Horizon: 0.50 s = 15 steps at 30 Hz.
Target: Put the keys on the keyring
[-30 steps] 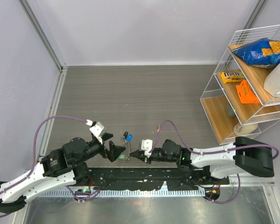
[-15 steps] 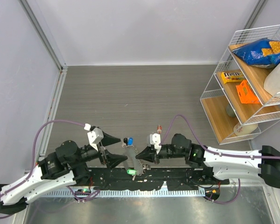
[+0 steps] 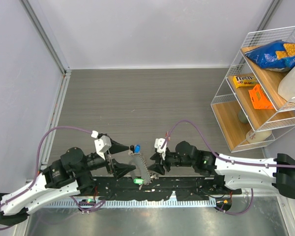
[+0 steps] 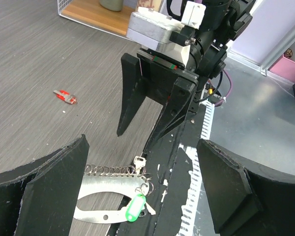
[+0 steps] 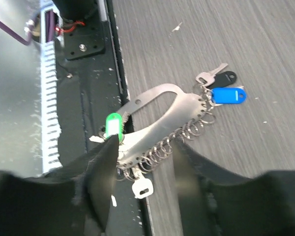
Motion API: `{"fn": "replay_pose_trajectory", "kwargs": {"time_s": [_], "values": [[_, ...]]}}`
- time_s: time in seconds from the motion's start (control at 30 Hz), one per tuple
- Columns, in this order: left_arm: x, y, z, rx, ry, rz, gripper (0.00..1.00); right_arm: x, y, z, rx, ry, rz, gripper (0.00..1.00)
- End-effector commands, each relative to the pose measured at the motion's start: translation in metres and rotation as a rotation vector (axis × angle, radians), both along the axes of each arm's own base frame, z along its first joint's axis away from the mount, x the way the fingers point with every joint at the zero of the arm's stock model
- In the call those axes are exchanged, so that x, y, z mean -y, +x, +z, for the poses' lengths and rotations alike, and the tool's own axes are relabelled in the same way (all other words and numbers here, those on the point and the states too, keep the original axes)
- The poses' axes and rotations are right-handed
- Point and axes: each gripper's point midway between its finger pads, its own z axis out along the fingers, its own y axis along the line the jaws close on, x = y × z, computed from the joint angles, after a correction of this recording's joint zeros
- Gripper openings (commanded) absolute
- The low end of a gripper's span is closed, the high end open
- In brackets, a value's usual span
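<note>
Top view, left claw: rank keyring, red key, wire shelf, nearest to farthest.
1. keyring: just right of the left claw, at the table's near edge.
2. red key: farther out on the table, to the right.
3. wire shelf: far right side.

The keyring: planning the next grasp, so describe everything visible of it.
The keyring is a flat silver metal strip with a long slot and small wire rings along one edge. A green tag, a blue tag and a black tag hang from them. It lies flat, partly on the table, partly on the black base strip. The open right gripper is beside its ringed edge; contact unclear.
</note>
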Motion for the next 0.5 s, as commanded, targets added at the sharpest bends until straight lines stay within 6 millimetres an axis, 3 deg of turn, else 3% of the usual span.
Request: {"fn": "replay_pose_trajectory", "kwargs": {"time_s": [0.0,0.07,0.17,0.2,0.23,0.33,0.47], "values": [[0.004,0.000,0.009,0.033,-0.033,-0.015,1.00,0.006,0.007,0.006,0.019,0.018,-0.048,0.57],[0.004,0.001,0.011,0.037,-0.041,-0.010,1.00,0.005,0.006,0.008,0.004,0.029,-0.049,0.59],[0.003,0.002,0.010,0.042,-0.039,0.001,1.00,0.004,0.007,0.013,-0.030,0.074,-0.080,0.73],[0.002,0.003,0.010,0.042,-0.040,0.004,1.00,0.005,0.017,0.019,-0.030,0.111,-0.146,0.78],[0.002,0.003,0.009,0.042,-0.036,0.007,1.00,0.010,0.020,0.020,-0.058,0.138,-0.193,0.99],[0.002,0.003,0.008,0.041,-0.033,0.007,1.00,0.024,0.041,0.019,-0.106,0.155,-0.359,0.96],[0.002,0.004,0.007,0.039,-0.029,0.011,1.00,0.020,0.029,0.022,-0.066,0.094,-0.239,0.95]]}}
